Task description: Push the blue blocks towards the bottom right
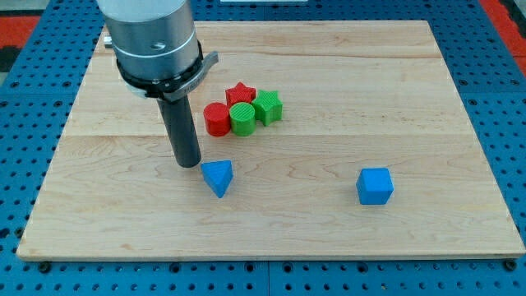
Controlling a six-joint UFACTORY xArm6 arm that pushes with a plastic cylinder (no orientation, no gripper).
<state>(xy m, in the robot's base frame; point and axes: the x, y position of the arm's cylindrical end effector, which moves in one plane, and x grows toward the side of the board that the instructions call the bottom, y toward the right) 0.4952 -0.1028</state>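
A blue triangular block (218, 177) lies on the wooden board (345, 90), left of centre and low in the view. A blue cube (375, 186) lies to the view's right of it, near the bottom right part. My tip (189, 164) stands just to the upper left of the blue triangular block, very close to its top left corner; I cannot tell if it touches. The rod rises from there to the grey arm body at the view's top left.
A tight cluster sits above the blue triangle: a red cylinder (217, 118), a green cylinder (242, 118), a red star (240, 93) and a green star (268, 107). Blue pegboard surrounds the board's edges.
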